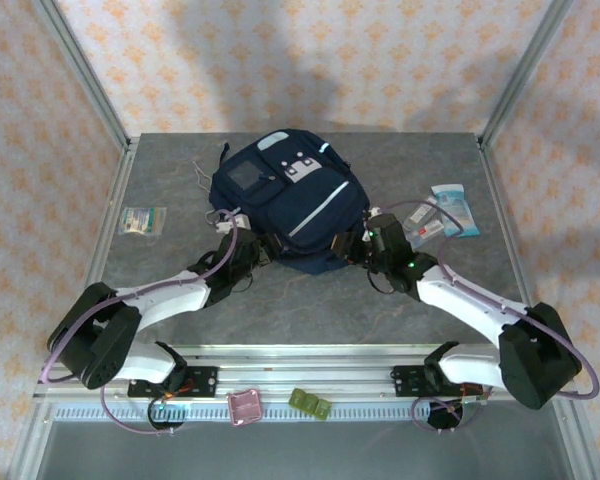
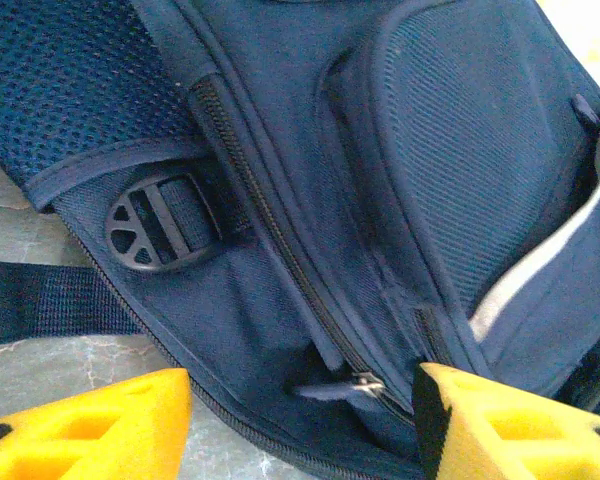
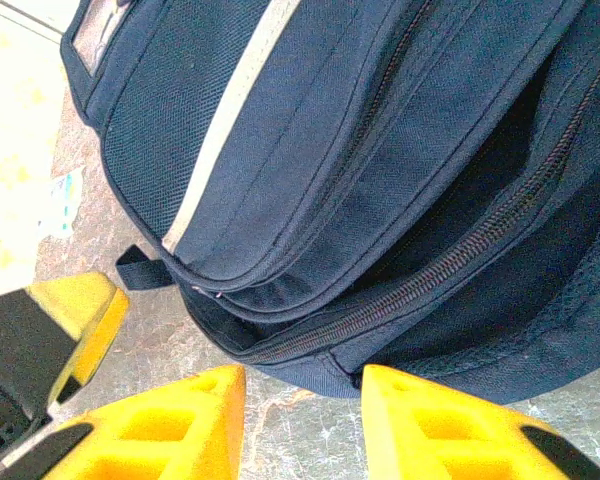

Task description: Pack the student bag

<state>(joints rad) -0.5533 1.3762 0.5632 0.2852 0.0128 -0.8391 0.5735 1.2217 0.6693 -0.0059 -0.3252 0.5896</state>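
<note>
Left gripper (image 2: 305,428) straddles the zipper pull (image 2: 360,384), right gripper (image 3: 302,420) sits just beside the backpack (image 3: 380,150); both spread, empty. Close off-centre and you pinch fabric, missing the pull.

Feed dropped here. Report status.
Left gripper open at zipper pull. Right gripper open at near edge of student bag. No obstruction; zipper looks closed.

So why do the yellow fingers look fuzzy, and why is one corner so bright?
Left wrist view: the yellow fingers sit too near the lens, so they blur, while the student bag is sharp. Right wrist view: glare washes out the patterned wall at top left. Top view: even light, with a soft shadow on the back wall.
</note>
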